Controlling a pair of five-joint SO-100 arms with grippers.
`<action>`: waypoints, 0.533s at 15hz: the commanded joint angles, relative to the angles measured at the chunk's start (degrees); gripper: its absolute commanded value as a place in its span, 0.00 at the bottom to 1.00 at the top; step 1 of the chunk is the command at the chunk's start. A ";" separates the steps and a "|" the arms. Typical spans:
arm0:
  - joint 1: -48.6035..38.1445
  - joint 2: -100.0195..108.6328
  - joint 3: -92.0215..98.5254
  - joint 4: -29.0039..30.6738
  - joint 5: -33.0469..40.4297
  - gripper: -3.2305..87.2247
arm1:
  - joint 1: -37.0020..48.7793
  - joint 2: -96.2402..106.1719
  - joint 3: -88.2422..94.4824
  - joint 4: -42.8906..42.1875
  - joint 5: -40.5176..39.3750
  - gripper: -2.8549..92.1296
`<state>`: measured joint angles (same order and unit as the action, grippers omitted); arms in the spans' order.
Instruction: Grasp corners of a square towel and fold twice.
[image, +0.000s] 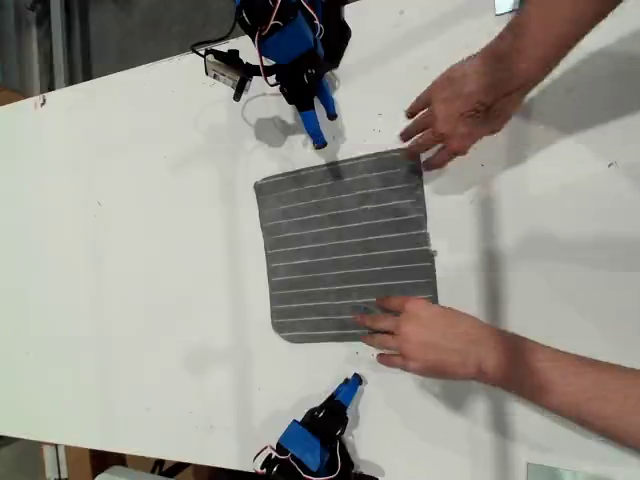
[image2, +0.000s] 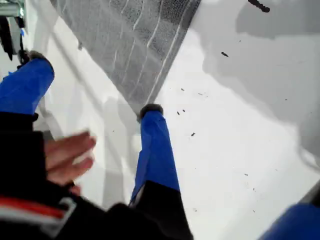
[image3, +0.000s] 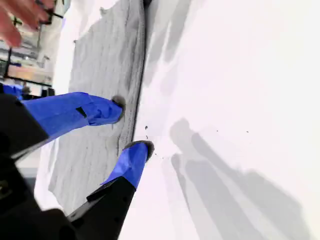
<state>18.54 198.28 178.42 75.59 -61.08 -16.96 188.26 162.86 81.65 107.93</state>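
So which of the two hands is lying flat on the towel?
The hand at the exterior view's bottom, spread over the towel's lower edge. The other hand only touches one upper corner with fingertips.

Grey white-striped towel (image: 345, 245), white table (image: 130, 250)

Cam layout: one overhead, two wrist cams, all on the same towel.

Exterior view looks almost straight down on the white table (image: 120, 250) from well above, wide enough to take in both arms, the whole towel (image: 345, 245) and a person's hands (image: 430, 340). First wrist view sits behind my first gripper (image2: 92, 85), sighting along its fingers, low and close to the tabletop, with a towel corner (image2: 142, 100) at one fingertip. Second wrist view sights along my second gripper (image3: 131, 127) likewise, skimming a towel edge. All three share towel, tabletop and a hand.
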 joint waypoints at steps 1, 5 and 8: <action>0.35 0.26 0.26 -0.70 0.35 0.19 | 0.53 0.09 -0.44 0.53 -0.62 0.42; 0.35 0.26 0.26 -0.70 0.35 0.19 | 0.53 0.09 -0.44 0.53 -0.62 0.42; 0.35 0.26 0.26 -0.70 0.35 0.19 | 0.53 0.09 -0.44 0.53 -0.62 0.42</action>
<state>18.54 198.28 178.42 75.59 -61.08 -16.96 188.26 162.86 81.65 107.93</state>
